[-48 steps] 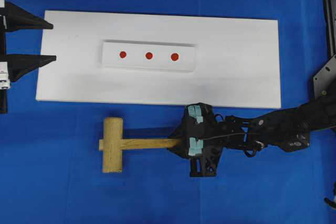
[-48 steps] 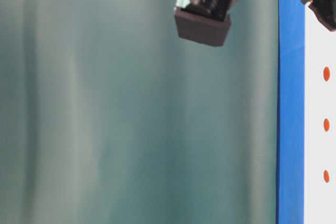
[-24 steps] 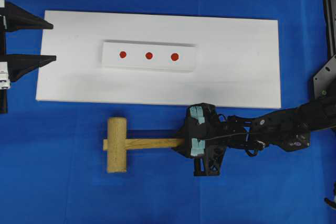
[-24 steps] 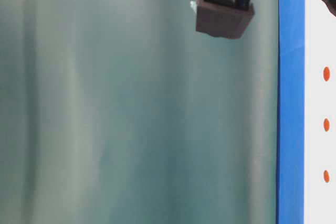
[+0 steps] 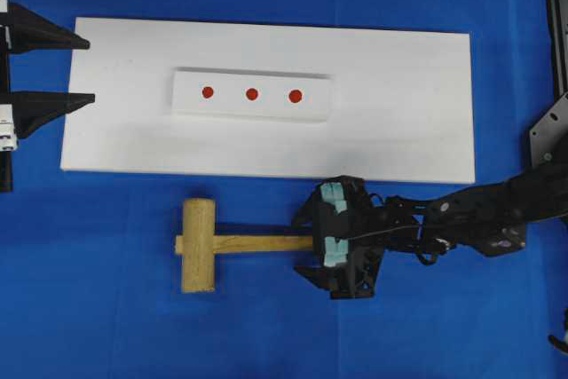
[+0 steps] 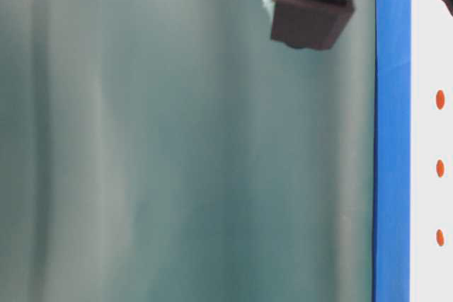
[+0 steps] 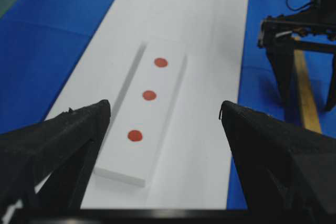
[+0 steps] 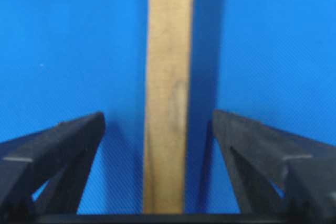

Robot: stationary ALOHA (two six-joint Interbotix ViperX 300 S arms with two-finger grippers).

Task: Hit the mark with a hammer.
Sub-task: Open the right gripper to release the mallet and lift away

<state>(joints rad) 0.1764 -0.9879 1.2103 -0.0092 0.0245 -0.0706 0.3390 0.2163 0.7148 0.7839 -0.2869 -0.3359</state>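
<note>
1. Both fingers of the right gripper (image 8: 157, 124) stand spread wide, one on each side of the hammer's handle, with blue cloth showing in the gap on either side; they grip nothing.
2. Seen from overhead, the right gripper (image 5: 311, 241) sits at the free end of the handle, its two dark fingers splayed above and below the wood.
3. One hammer (image 5: 222, 244) lies flat on the blue cloth (image 5: 106, 308). Its thick cylindrical head is at the end away from the right fingers, and its flat handle runs straight back between them.
4. Fingers of the left gripper (image 7: 163, 124) are also spread wide and hold nothing; between them, further out, lies the white block.
5. From overhead the left gripper (image 5: 84, 70) hovers at the left edge of the white board, well apart from the hammer.
6. One large white board (image 5: 399, 113) lies on the cloth, off to the side of the hammer, above it as seen from overhead.
7. One smaller white block (image 5: 251, 95) rests on the board.
8. Three red marks sit in a row on the block: a left mark (image 5: 208, 92), a middle mark (image 5: 252, 94) and a right mark (image 5: 295, 96).
9. The hammer touches neither the board nor the block; its head lies near the board's lower edge.
10. No container shows in any view.
11. The table-level view shows the three marks at its right edge and part of a dark gripper body at the top; the rest is blurred green.
</note>
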